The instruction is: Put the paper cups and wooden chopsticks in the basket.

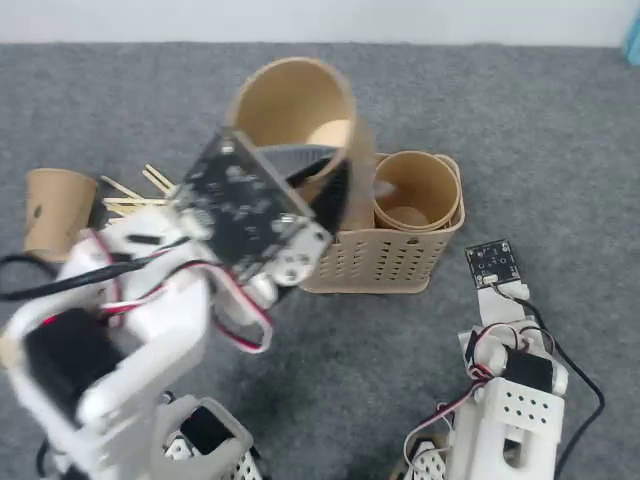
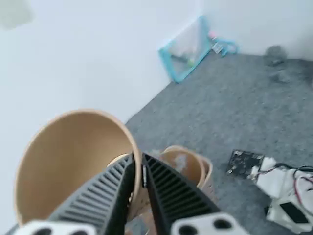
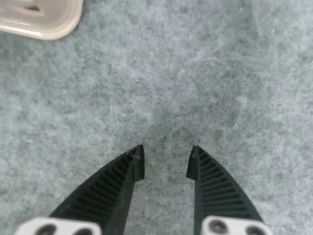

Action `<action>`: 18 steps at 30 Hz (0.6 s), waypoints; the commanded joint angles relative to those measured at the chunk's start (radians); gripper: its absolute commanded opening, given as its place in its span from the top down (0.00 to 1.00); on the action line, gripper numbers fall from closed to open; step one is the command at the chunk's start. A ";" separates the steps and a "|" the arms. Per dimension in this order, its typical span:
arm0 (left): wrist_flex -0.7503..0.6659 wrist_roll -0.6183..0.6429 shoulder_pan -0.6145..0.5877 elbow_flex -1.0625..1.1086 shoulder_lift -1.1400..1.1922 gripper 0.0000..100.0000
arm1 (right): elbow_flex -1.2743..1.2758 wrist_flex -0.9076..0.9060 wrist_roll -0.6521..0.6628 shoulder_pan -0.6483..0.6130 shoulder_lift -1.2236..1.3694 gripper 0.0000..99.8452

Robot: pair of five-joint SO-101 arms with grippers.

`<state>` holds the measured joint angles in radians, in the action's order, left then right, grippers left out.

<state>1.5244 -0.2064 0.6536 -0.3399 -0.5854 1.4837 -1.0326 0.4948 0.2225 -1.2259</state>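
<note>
we see our left end effector (image 2: 138,164) clamped on the rim of a paper cup (image 1: 290,100) over the basket (image 1: 385,262) at upper centre, chopsticks (image 1: 130,198) lying far left, right end effector (image 3: 166,164) apart over the carpet (image 3: 220,73).

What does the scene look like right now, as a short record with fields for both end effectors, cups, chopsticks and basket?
Left end effector: shut on the rim of a paper cup, raised near the basket
Right end effector: open, empty, over grey carpet
Cups in basket: two, nested, upright
Loose cup: on the carpet, away from the basket
Chopsticks: on the carpet beside the loose cup
</note>
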 commanded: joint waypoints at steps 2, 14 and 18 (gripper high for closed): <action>-0.087 0.021 0.064 -0.024 0.091 0.99 | -0.008 0.024 0.009 0.002 -0.022 0.84; -0.150 0.018 0.075 -0.024 0.356 0.99 | -0.009 0.025 0.008 0.010 -0.022 0.84; -0.161 0.018 0.083 -0.024 0.425 0.99 | -0.009 0.025 0.008 0.010 -0.022 0.84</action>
<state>1.3970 -0.2064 0.7258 -0.3383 -0.1818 1.4837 -1.0326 0.4948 0.2225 -1.2259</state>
